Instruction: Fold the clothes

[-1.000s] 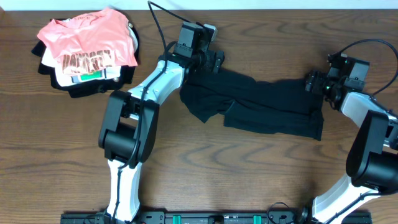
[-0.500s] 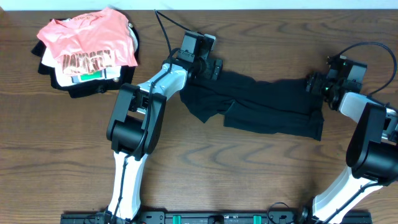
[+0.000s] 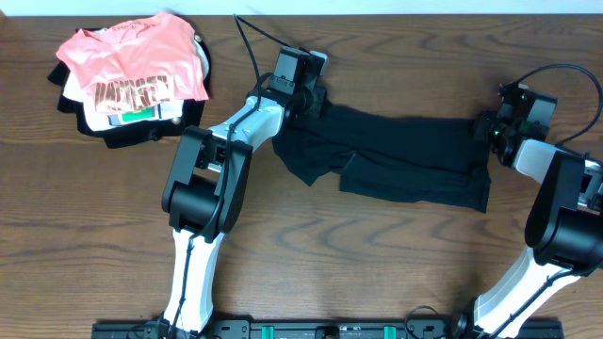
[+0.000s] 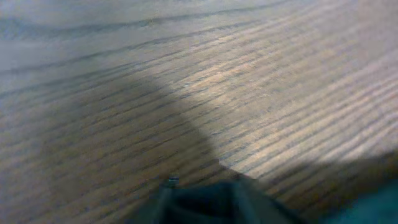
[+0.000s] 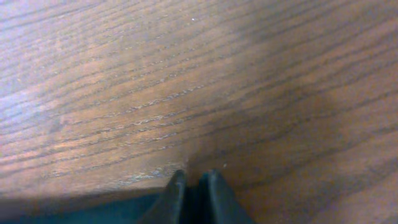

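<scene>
The clothes (image 3: 405, 155), one limp black garment, lie stretched left to right across the middle of the wooden table (image 3: 311, 254), with a fold along their lower left part. My left gripper (image 3: 316, 102) sits at the far left corner, shut on the fabric. The left wrist view is blurred, and the left gripper (image 4: 202, 198) shows only as dark fingers with dark cloth between them. My right gripper (image 3: 482, 127) is at the far right corner. In the right wrist view the right gripper (image 5: 194, 186) has its fingers pressed nearly together on the dark edge of the clothes (image 5: 106, 214).
A pile at the far left corner holds a salmon-pink shirt (image 3: 132, 52) over a white folded garment (image 3: 132, 115) and dark cloth. The table's far edge (image 3: 424, 13) runs well beyond both grippers. A cable (image 3: 247, 42) loops above the left arm.
Both grippers have gone from open to shut at the garment's two far corners. The left arm shifted slightly right early on; the garment's top edge now looks pinched at each end.
</scene>
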### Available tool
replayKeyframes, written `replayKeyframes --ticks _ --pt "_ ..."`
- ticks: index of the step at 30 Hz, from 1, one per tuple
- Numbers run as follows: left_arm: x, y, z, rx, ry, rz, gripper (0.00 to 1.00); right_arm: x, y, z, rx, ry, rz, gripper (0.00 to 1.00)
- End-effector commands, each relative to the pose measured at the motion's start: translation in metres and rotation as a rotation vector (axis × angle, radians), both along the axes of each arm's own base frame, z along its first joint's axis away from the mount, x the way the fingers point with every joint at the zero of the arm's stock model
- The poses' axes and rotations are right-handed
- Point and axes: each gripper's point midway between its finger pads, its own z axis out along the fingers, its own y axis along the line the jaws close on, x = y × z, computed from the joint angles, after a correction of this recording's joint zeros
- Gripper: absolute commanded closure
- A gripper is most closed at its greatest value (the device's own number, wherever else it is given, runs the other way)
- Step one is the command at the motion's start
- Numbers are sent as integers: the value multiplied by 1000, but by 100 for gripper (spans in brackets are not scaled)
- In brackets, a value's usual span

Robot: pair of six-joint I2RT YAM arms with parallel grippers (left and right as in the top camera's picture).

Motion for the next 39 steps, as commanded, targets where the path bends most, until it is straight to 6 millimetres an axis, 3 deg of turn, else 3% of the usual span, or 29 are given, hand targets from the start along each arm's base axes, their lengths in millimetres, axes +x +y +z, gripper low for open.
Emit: replayKeyframes --ticks 1,3,13,24,28,32,39 --pt "5 1 -3 4 -4 3 86 -2 -1 -9 38 21 -27 92" --pt "6 2 1 -1 -9 8 94 -1 -1 -6 36 18 -26 94" --pt "16 14 42 -28 -68 40 94 -1 -3 40 21 -25 4 98" --pt "1 28 86 -21 -52 53 94 -45 17 81 87 75 32 99" --pt "-12 33 80 11 -1 39 94 -61 21 86 105 121 26 99" --pt "-25 38 69 48 63 25 94 -79 27 77 136 205 23 99" --pt "-50 70 43 213 189 92 94 -105 35 64 174 323 16 99"
